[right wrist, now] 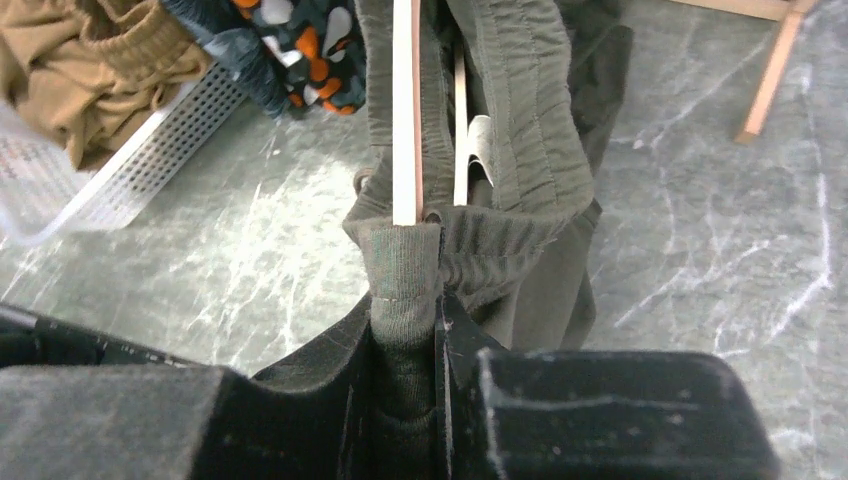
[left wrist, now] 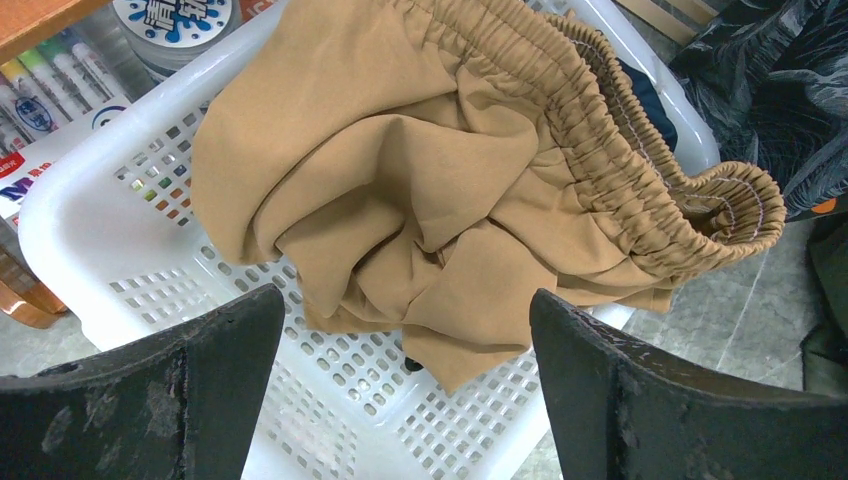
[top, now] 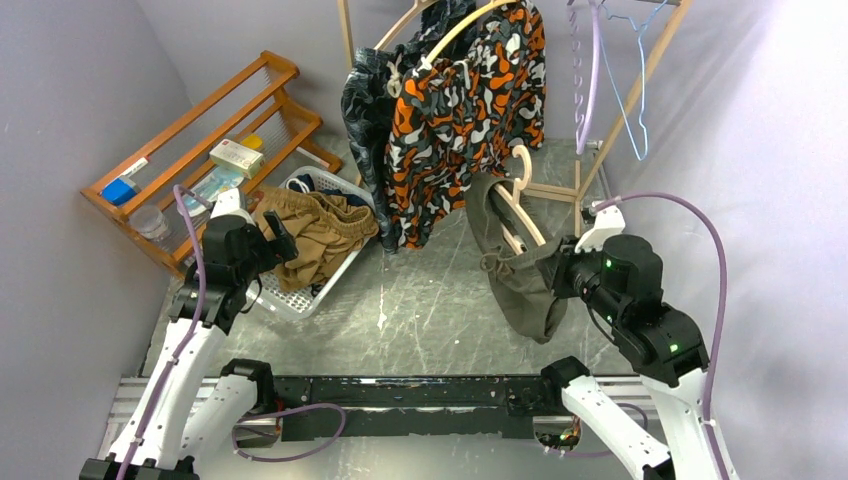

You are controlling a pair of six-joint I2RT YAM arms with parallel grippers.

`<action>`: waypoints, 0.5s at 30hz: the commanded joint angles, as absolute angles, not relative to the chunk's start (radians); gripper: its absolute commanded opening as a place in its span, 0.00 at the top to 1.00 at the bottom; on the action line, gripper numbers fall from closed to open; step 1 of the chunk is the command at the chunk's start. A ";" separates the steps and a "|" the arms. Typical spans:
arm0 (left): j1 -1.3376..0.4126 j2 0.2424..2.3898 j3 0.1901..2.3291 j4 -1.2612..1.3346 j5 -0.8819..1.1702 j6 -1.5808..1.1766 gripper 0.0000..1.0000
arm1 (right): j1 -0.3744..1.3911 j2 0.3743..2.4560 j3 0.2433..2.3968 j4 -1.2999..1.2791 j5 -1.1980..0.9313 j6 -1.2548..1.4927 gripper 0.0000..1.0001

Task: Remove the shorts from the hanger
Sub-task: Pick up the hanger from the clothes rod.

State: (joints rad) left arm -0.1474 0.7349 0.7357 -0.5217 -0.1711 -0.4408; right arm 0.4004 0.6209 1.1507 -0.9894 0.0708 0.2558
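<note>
My right gripper point(right wrist: 405, 335) is pressed together on a fold of waistband of the olive-grey shorts point(top: 520, 275), out toward the right edge of the tabletop, about midway between near and far. The wooden hanger point(right wrist: 406, 120) is threaded through that waistband. In the wrist view its pale arm runs straight away from my pinch, so its long axis points from my fingers toward the far edge. The rest of the pair sags below my grip toward the near edge.

So I judge the cloth must slide off along that arm, back toward me. Pulling sideways would only drag the hanger with it. I cannot tell whether its hook is caught on the clothes rack point(top: 612, 145) or whether the hanger merely rides in the fabric.

My left gripper point(left wrist: 405, 370) is spread wide and holds nothing. It hangs over the white basket point(left wrist: 60, 230) near the left edge, well apart from the hanger. The tan shorts point(left wrist: 420, 190) lie crumpled in the basket, with navy shorts point(left wrist: 655, 105) showing under them. The left arm is the only free one, and I judge it would have to cross the table to steady the hanger.

The camouflage shorts point(top: 460, 110) and leaf-print shorts point(top: 365, 100) hang at the far edge, not yet taken down.
</note>
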 commanded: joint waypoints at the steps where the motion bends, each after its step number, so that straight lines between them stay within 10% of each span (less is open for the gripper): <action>1: -0.145 0.718 0.737 -0.519 -0.145 -0.444 0.04 | 0.401 0.609 1.173 -0.937 -0.087 0.208 1.00; 15: -0.146 0.726 0.796 -0.394 0.387 -0.556 0.11 | 0.400 0.551 1.125 -0.754 -0.654 0.143 1.00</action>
